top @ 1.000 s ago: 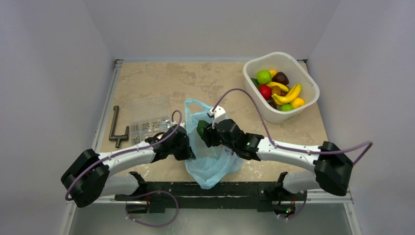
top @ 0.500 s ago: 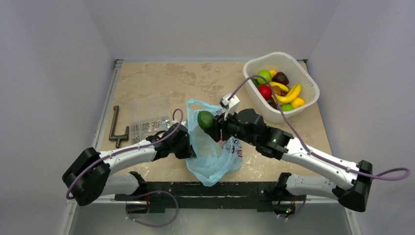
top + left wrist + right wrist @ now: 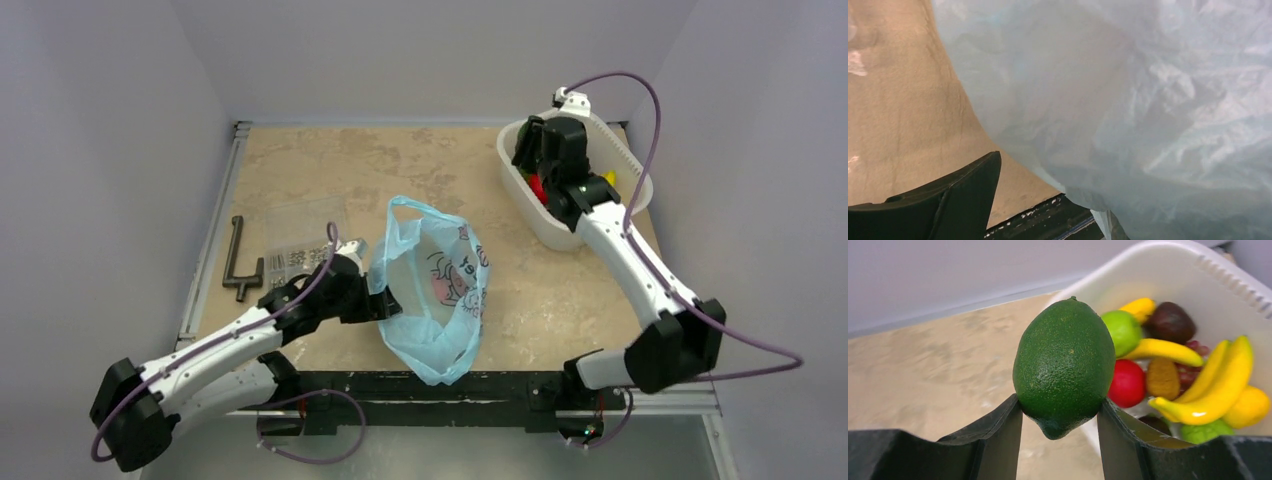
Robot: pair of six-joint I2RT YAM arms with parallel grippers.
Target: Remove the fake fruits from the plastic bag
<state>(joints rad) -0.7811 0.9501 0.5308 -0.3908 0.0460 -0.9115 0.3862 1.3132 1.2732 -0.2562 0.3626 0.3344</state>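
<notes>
The light-blue plastic bag (image 3: 440,300) stands open on the table, its pink-and-white print facing up; in the left wrist view the plastic bag (image 3: 1128,100) fills most of the picture. My left gripper (image 3: 385,305) is at the bag's left edge, open, with one dark finger (image 3: 948,200) showing apart from the plastic and the other hidden behind it. My right gripper (image 3: 1060,410) is shut on a dark green fake fruit (image 3: 1064,365) and holds it over the near rim of the white basket (image 3: 1158,255). In the top view the right gripper (image 3: 530,150) hangs above the basket (image 3: 545,225).
The basket holds several fake fruits, among them a banana (image 3: 1218,385), a red one (image 3: 1128,382) and a light-green one (image 3: 1123,327). A clear box of metal parts (image 3: 300,245) and a black L-shaped tool (image 3: 238,262) lie left of the bag.
My right arm has carried the green fruit from the bag's mouth to above the basket. My left gripper has opened and let go of the bag, which still stands open.
</notes>
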